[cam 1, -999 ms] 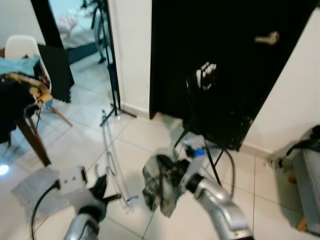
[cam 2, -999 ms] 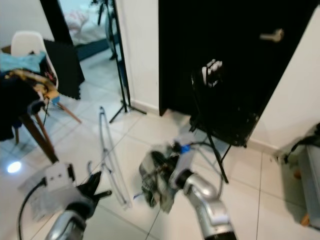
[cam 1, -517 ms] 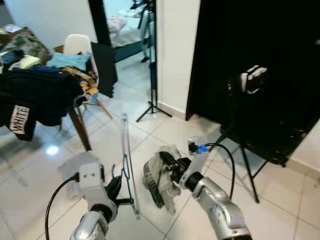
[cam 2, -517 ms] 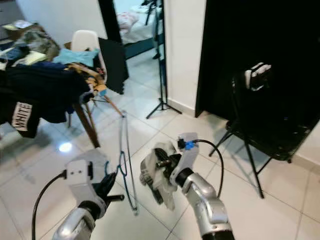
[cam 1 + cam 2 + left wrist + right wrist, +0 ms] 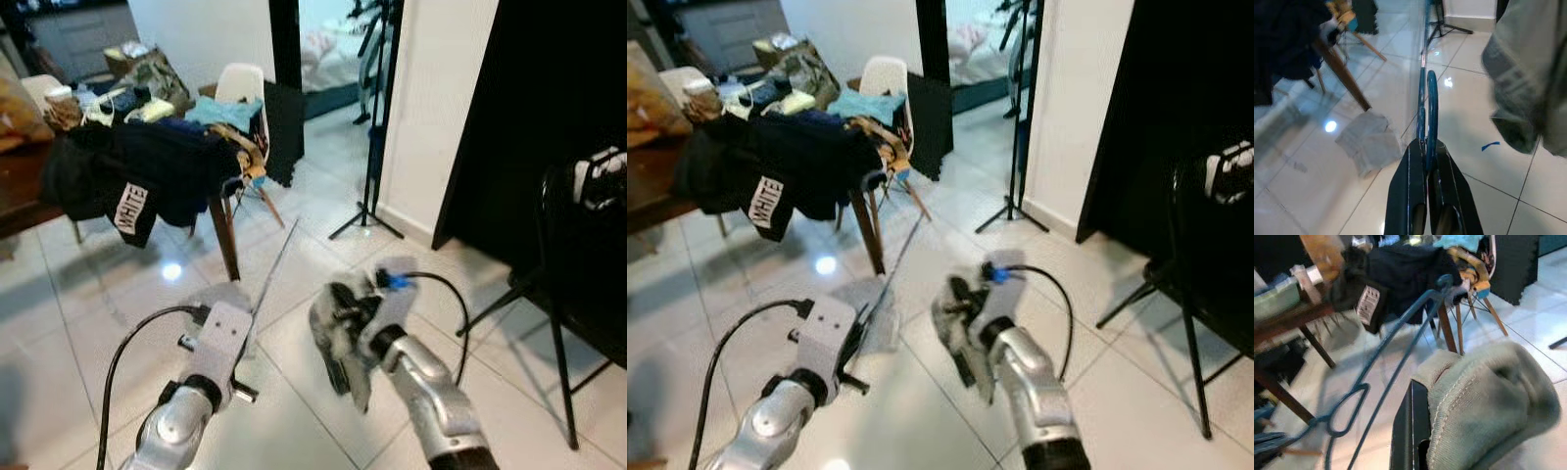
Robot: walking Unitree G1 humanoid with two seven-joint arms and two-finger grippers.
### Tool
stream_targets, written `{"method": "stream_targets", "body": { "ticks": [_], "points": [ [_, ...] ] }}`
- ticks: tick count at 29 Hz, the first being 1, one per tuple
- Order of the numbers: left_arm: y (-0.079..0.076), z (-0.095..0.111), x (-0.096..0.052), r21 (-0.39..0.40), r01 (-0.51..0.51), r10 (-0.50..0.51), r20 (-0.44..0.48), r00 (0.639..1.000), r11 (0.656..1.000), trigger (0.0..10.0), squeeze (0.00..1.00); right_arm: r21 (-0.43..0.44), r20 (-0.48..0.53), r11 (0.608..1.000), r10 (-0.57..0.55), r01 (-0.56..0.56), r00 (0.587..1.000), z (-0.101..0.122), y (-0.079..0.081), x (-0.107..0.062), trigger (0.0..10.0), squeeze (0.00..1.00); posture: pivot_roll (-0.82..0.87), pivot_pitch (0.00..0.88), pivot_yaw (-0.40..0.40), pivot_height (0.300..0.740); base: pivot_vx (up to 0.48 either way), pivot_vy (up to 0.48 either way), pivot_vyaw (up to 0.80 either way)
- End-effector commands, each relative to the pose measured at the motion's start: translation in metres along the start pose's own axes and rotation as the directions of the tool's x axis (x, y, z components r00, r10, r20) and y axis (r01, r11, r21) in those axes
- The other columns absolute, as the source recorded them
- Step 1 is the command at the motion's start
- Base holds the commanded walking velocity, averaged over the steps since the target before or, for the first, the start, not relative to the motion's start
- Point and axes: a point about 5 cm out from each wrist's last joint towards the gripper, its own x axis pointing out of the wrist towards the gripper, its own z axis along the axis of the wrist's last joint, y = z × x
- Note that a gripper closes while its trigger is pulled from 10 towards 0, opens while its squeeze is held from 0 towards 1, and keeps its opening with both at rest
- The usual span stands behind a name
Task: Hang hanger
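Left eye view: left gripper (image 5: pixel 238 345) low over the white tiled floor (image 5: pixel 88 323), clamped on a thin blue wire hanger (image 5: pixel 277 257) that slants up and away from it. Right gripper (image 5: pixel 345 328) beside it, wrapped in a grey-green knitted garment (image 5: pixel 338 338). Dark wooden table (image 5: pixel 20 201) at left, heaped with dark clothing (image 5: pixel 147 176); white chair (image 5: pixel 240 86) behind.

Left wrist view: both black fingers (image 5: pixel 1408 188) pressed together on the hanger's wire (image 5: pixel 1427 105); pale rag (image 5: pixel 1367 141) on the tiles.

Right wrist view: one black finger (image 5: pixel 1409 431) beside the ribbed garment (image 5: pixel 1484 401); finger spacing cannot be told. Hanger loop (image 5: pixel 1349 409) alongside.
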Motion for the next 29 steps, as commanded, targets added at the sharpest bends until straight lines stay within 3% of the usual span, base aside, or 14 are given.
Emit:
{"method": "stream_targets", "body": {
  "ticks": [1, 22, 29],
  "points": [
    [0.003, -0.004, -0.001, -0.008, -0.028, 0.028, -0.014, 1.000, 1.000, 10.0, 0.00, -0.021, -0.013, 0.999, -0.024, 0.024, 1.000, -0.003, -0.003, 0.000, 10.0, 0.00, 0.02, 0.000, 0.013, 0.740, 0.000, 0.000, 0.76],
    [0.013, -0.002, -0.003, -0.067, -0.143, 0.145, 0.024, 0.989, 0.988, 10.0, 0.00, -0.015, -0.007, 1.000, 0.022, -0.022, 1.000, -0.005, 0.003, 0.005, 10.0, 0.00, 0.02, 0.000, 0.002, 0.740, 0.000, 0.000, 0.76],
    [0.023, 0.002, -0.005, -0.125, -0.196, 0.204, 0.053, 0.978, 0.973, 10.0, 0.00, -0.003, -0.003, 0.998, 0.062, -0.062, 0.998, -0.003, 0.005, 0.006, 10.0, 0.00, 0.02, 0.000, -0.004, 0.740, 0.321, 0.000, 0.00]
  ]
}}
